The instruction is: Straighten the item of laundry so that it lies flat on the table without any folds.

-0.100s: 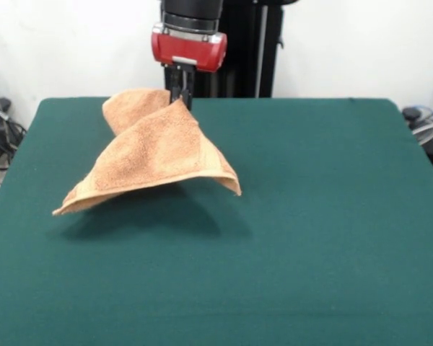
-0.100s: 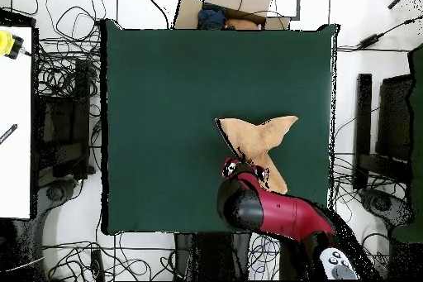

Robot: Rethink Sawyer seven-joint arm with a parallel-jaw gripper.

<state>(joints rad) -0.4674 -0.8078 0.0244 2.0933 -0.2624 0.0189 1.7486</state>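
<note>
So the big dark green felt-covered table (image 1: 332, 252) is bare across its whole near half. Further back, left of centre, the small tan terry-cloth towel (image 1: 155, 155) hangs lifted off the felt like a little tent; its near border edge and both lower corners float above the surface and throw a shadow underneath. One corner points toward the left, the other toward the middle. Behind that, another fold of the towel drapes back toward the far edge. At the peak, the red-and-black arm's black gripper (image 1: 180, 92) comes down from above, fingers pressed together on the towel's top.
</note>
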